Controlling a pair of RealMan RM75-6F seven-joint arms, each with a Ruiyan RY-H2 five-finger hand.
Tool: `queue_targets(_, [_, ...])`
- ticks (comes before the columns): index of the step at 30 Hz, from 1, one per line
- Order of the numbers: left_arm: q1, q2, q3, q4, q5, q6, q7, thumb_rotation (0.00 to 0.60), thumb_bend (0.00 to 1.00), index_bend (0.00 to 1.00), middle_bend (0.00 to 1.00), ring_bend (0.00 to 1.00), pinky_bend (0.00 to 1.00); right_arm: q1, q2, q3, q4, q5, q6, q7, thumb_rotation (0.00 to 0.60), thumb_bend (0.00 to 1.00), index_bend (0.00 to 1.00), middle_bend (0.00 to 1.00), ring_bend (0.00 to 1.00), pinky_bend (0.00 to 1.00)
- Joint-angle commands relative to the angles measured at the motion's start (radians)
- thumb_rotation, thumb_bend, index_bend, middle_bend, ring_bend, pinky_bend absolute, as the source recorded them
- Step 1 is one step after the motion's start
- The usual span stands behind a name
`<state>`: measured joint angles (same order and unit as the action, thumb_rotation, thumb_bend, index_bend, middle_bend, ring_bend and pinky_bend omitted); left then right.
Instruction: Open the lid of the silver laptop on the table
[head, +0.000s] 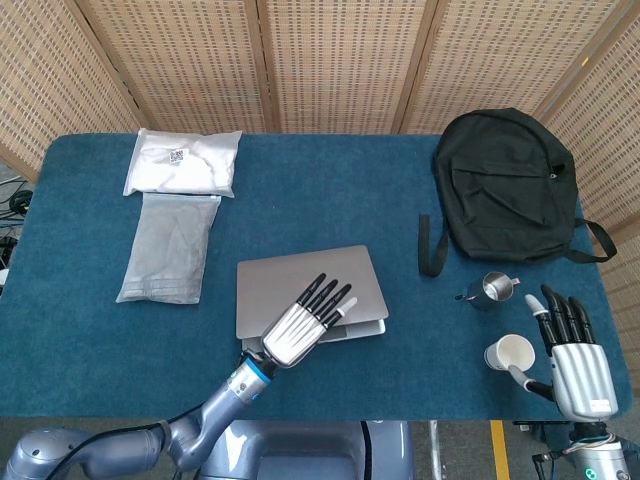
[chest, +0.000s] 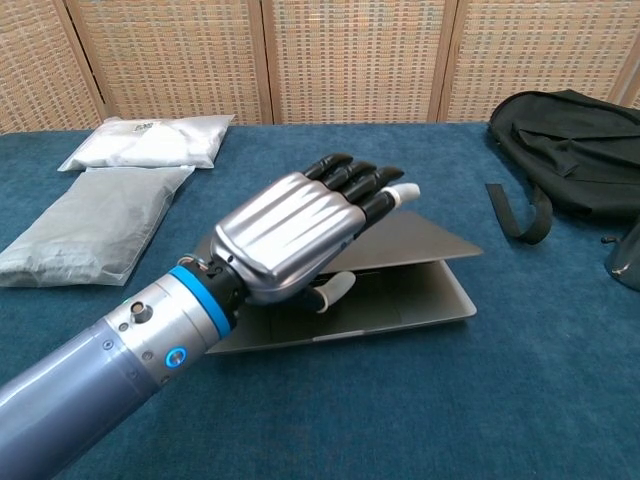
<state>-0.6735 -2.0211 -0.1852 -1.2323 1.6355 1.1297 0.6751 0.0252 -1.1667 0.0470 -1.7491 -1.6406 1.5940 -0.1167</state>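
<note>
Silver laptop (chest: 400, 290) sits near the front middle of the blue counter (head: 300, 210), lid raised a crack at its front edge. Left hand (chest: 300, 230) grips that edge, thumb beneath and fingers on top, mid-lift; the lid needs swinging upright next. Right hand (head: 575, 355) hovers empty, fingers spread, beside a white cup (head: 510, 352).

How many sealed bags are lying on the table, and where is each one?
2. The white bag lies at the table's far left corner. The grey bag lies just in front of it, nearer the robot, its far edge meeting the white one. None seems hidden.
</note>
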Motion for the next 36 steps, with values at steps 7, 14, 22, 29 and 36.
queue_targets(7, [-0.023,-0.025,-0.068,-0.006,-0.084,-0.012,0.039,0.6,0.46,0.0,0.0,0.0,0.0,0.087,-0.024,-0.023,0.079,-0.106,-0.102,0.012,0.6,0.2,0.13,0.02,0.0,0.02])
queue_targets(14, [-0.027,-0.011,-0.068,-0.017,-0.101,-0.004,0.035,0.6,0.46,0.0,0.0,0.0,0.0,0.244,-0.064,-0.041,0.158,-0.2,-0.288,0.103,0.6,0.43,0.18,0.07,0.0,0.07])
queue_targets(22, [-0.029,0.021,-0.069,-0.049,-0.116,0.005,0.035,0.6,0.46,0.0,0.0,0.0,0.0,0.376,-0.107,-0.007,0.125,-0.11,-0.501,0.176,0.6,0.68,0.19,0.08,0.0,0.08])
queue_targets(29, [-0.03,0.042,-0.064,-0.07,-0.123,0.011,0.036,0.6,0.46,0.0,0.0,0.0,0.0,0.45,-0.15,0.038,0.087,0.022,-0.648,0.138,0.6,0.87,0.19,0.11,0.01,0.1])
queue_targets(36, [-0.036,0.058,-0.058,-0.074,-0.134,0.016,0.023,0.6,0.46,0.0,0.0,0.0,0.0,0.519,-0.221,0.09,0.06,0.212,-0.769,0.052,0.6,0.97,0.19,0.11,0.03,0.11])
